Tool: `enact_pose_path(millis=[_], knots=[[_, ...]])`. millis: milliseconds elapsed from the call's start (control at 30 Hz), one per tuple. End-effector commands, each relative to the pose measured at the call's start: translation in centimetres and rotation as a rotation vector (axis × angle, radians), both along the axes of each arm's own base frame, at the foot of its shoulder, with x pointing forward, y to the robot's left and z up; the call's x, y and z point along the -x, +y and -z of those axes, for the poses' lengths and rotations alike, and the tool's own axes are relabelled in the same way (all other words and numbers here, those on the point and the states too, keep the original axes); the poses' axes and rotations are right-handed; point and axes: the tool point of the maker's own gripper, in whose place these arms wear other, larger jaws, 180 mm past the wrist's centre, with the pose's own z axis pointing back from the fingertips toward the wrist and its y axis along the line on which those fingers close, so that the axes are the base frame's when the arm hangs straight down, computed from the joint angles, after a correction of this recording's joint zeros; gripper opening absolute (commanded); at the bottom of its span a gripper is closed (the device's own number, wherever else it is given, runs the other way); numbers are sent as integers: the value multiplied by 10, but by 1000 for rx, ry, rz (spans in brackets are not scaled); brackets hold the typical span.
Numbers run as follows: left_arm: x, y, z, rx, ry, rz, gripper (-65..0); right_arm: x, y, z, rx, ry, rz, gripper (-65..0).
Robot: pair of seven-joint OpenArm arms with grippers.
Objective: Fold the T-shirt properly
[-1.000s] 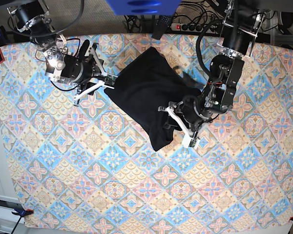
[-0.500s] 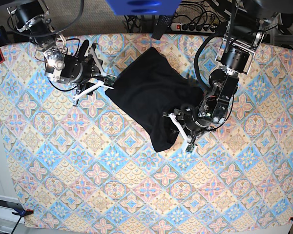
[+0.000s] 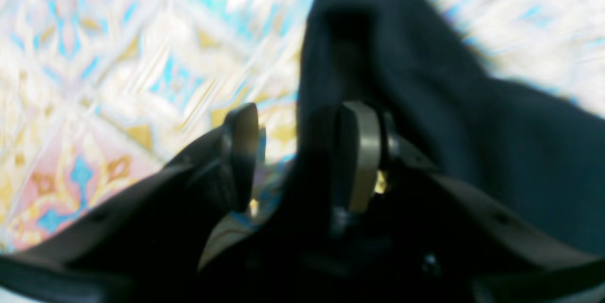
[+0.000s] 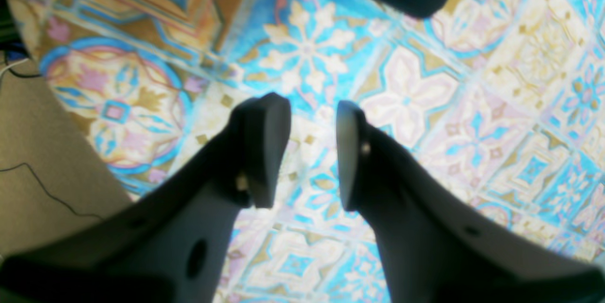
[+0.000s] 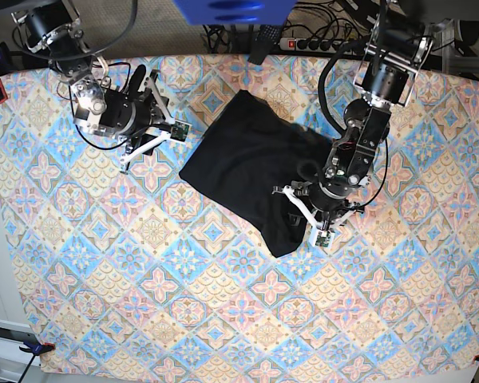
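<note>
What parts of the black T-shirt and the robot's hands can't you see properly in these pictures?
- T-shirt, base view: sleeves, collar and tag are folded out of sight; its right edge is hidden under the left arm.
- Left gripper, left wrist view: blur and dark cloth hide whether the jaws pinch the shirt.
- Right wrist view: only a shirt corner shows, cut off by the top edge.
- Right gripper: open over the tablecloth.
</note>
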Motion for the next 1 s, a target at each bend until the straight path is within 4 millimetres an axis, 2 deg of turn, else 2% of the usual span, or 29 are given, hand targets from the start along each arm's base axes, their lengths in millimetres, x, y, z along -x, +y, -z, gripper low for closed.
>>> enact_pose_path(millis=[0, 233, 267, 333, 567, 667, 767, 867, 967], knots=[[-9, 14, -20, 8, -69, -44, -377, -7, -1, -8, -6, -30, -3, -454], [12, 51, -43, 47, -127, -160, -376, -8, -1, -9, -7, -35, -5, -454], [16, 51, -47, 69, -134, -166, -379, -8, -1, -9, -7, -35, -5, -454], [24, 38, -55, 142, -140, -155, -382, -8, -1, -9, -7, -35, -5, -454], [46, -44, -67, 348, -65, -22, -398, -8, -1, -9, -7, -35, -5, -454], [56, -76, -61, 377, -31, 34, -488, -8, -1, -9, -7, -35, -5, -454], [60, -90, -45, 381, 16, 49, -546, -8, -1, -9, -7, -35, -5, -454], [54, -83, -16, 345, 82, 26, -554, -8, -1, -9, -7, -35, -5, -454], [51, -66, 4, 305, 108, -2, -554, -8, -1, -10, -7, -35, -4, -454]])
